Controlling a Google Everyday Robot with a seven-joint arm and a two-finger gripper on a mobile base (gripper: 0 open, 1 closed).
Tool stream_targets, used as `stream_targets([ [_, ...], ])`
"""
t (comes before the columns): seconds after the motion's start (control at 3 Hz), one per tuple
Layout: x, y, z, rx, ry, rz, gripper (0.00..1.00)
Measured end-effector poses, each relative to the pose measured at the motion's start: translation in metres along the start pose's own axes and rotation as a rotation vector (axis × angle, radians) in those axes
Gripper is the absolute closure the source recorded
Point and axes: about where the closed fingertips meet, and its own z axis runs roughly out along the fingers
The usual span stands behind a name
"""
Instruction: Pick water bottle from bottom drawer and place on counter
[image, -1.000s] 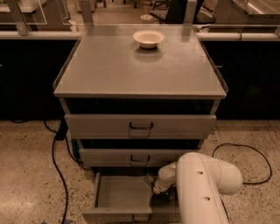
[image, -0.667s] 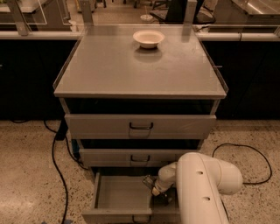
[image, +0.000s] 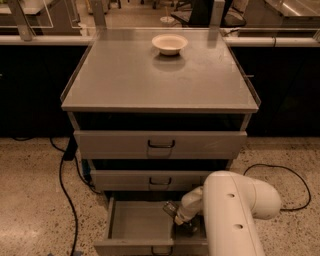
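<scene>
Gripper same spot as before, in bottom drawer nr right wall; grip unclear.

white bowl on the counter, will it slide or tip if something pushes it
The white bowl looks small and shallow, so probably light. It sits low on the smooth counter, so it would likely slide rather than tip. The gripper is down in the bottom drawer, away from it.

Lab benches; end effector in drawer
</scene>
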Motion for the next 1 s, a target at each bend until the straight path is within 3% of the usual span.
stream_targets([
  [0.33,0.007,-0.017,-0.047,0.079,-0.083,-0.027,1.00],
  [1.0,0.037,-0.057,-0.147,0.179,-0.307,0.062,1.00],
])
